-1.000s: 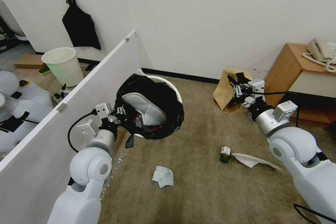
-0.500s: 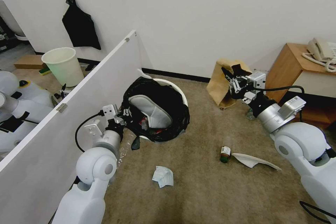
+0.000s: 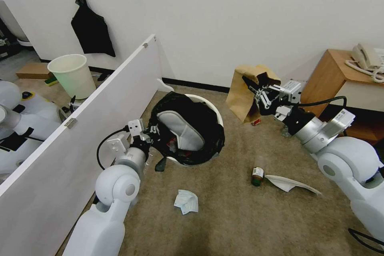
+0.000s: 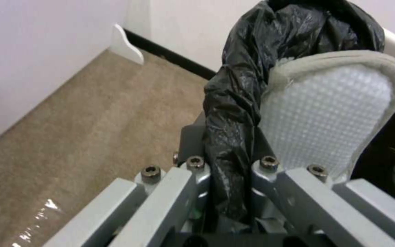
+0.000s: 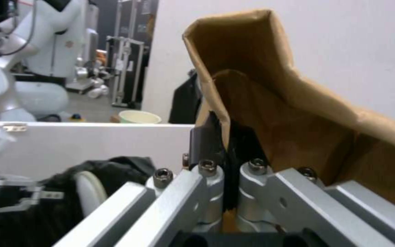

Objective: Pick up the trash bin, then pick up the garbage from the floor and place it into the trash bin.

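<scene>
The white trash bin (image 3: 209, 104) with its crinkled black liner (image 4: 238, 85) hangs tilted above the carpet, held at the rim by my left gripper (image 3: 154, 131), which is shut on the liner and rim (image 4: 228, 178). A white slipper (image 3: 181, 130) (image 4: 325, 113) lies inside it. My right gripper (image 3: 258, 95) is shut on the edge of a brown paper bag (image 3: 245, 90) (image 5: 298, 113), lifted off the floor to the right of the bin. On the carpet lie a small bottle (image 3: 257, 175), another white slipper (image 3: 290, 183) and a crumpled white-blue tissue (image 3: 186, 201).
A white partition panel (image 3: 92, 116) runs along my left arm. Behind it stands an unlined cream-green bin (image 3: 74, 75). A wooden cabinet (image 3: 336, 84) with a telephone (image 3: 370, 60) stands at right, near a small red scrap (image 3: 256, 121) on the floor. The wall is close behind.
My right gripper has raised the paper bag and carried it left toward the bin. The left arm has shifted the bin rightward and slightly lower.
</scene>
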